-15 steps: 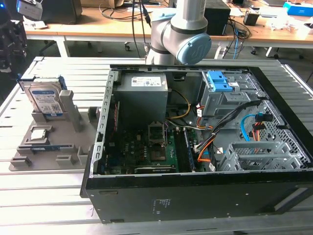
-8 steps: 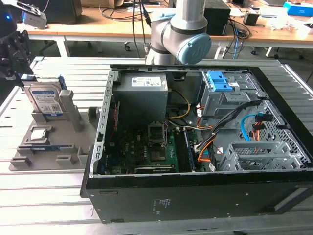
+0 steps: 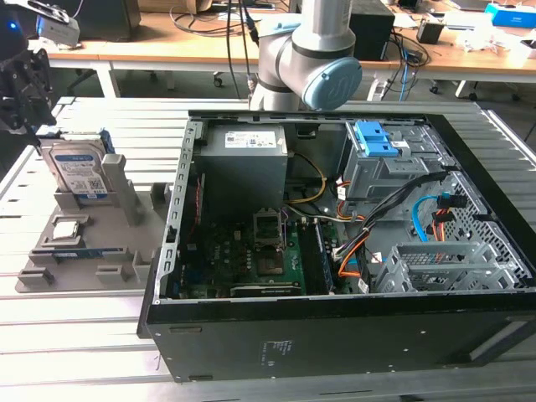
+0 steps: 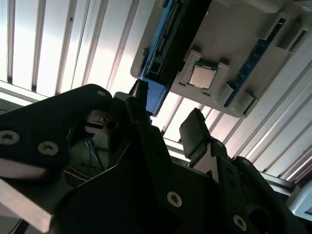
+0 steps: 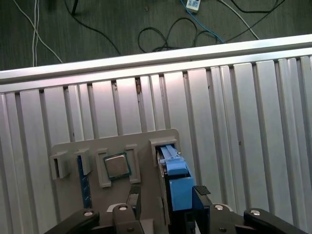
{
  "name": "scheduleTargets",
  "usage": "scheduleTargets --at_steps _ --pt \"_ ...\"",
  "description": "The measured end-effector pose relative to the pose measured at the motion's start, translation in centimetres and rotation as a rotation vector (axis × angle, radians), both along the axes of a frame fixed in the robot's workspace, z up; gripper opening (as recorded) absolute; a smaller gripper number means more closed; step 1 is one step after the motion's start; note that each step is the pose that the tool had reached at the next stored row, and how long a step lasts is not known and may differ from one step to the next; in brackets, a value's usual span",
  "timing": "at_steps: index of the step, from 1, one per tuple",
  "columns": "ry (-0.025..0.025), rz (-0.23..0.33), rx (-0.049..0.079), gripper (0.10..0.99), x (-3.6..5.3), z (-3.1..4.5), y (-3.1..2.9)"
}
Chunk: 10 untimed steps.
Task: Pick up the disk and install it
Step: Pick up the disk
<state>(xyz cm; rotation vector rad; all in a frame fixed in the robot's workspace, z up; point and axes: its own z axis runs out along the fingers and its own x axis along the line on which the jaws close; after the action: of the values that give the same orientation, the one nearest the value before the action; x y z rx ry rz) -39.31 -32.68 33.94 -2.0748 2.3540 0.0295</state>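
The disk [image 3: 77,170] stands on edge in a grey holder [image 3: 84,251] at the exterior view's left, its white-and-blue label facing the camera. My gripper [image 3: 28,117] hangs just above and beside its upper corner. In the first wrist view the disk [image 5: 174,181] appears edge-on with a blue side rail, and my gripper [image 5: 167,195] is open, one finger [image 5: 134,196] on each side of it, apart from its faces. In the second wrist view the disk [image 4: 168,41] lies beyond the open gripper [image 4: 168,124].
A small square processor chip [image 5: 116,166] sits in the same holder beside the disk. An open computer case [image 3: 335,335] stands at the exterior view's right, with a grey power-supply box [image 3: 244,159] and a blue-tabbed drive cage [image 3: 378,146]. The slatted table's edge [image 5: 146,61] is near.
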Motion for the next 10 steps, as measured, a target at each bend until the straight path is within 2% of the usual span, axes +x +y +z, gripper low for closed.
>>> scheduleTargets --at_steps 2,5,8,10 --pt "0.0002 0.005 -0.001 0.541 0.30 -0.02 0.62" --pt "0.0004 0.008 -0.002 0.541 0.51 -0.04 1.01" --pt "0.0011 0.014 -0.002 0.541 0.79 -0.05 1.11" --pt "0.0034 0.034 -0.002 0.541 1.22 -0.06 1.11"
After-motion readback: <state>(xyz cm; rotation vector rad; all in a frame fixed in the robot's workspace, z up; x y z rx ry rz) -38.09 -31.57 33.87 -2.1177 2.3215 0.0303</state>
